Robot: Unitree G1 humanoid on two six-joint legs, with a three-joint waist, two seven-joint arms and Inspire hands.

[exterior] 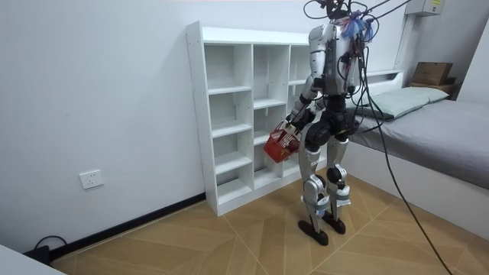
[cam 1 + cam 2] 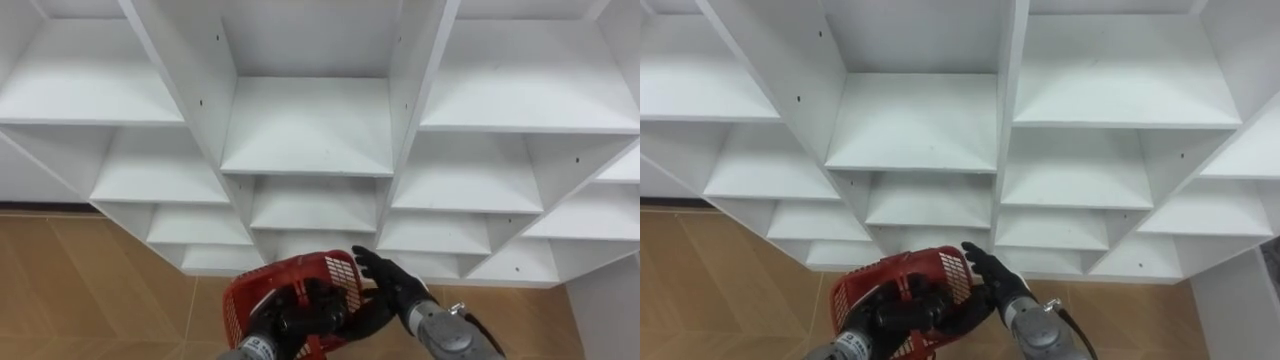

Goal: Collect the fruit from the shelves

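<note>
A red plastic mesh basket (image 2: 335, 272) is held low before the robot, at 6 o'clock in the eye views. It is gripped by the left hand. The left hand (image 2: 272, 325) is clenched on the near rim at about 7 o'clock of the basket. The right hand (image 2: 388, 282) is open beside the rim at 3 o'clock, with its fingers spread.

A tall white wooden shelf unit (image 2: 305, 130), open-fronted and divided into four columns, fills the view from 9 o'clock through 12 to 3 o'clock. The compartments in sight are seen to be bare. A light herringbone wooden floor (image 2: 90, 290) is seen at 8 o'clock, below the lowest shelf.

In the room view the robot is seen standing upright close to the shelf unit, with the basket carried at hip height between body and shelves.

Whether any fruit lies in the basket cannot be told, since its inside is largely covered by the dark fingers. With the shelves bare and the basket in hand, the collecting is judged to be either just finished or not yet begun. What is left cannot be settled from these views; the basket's contents would have to be checked first.
</note>
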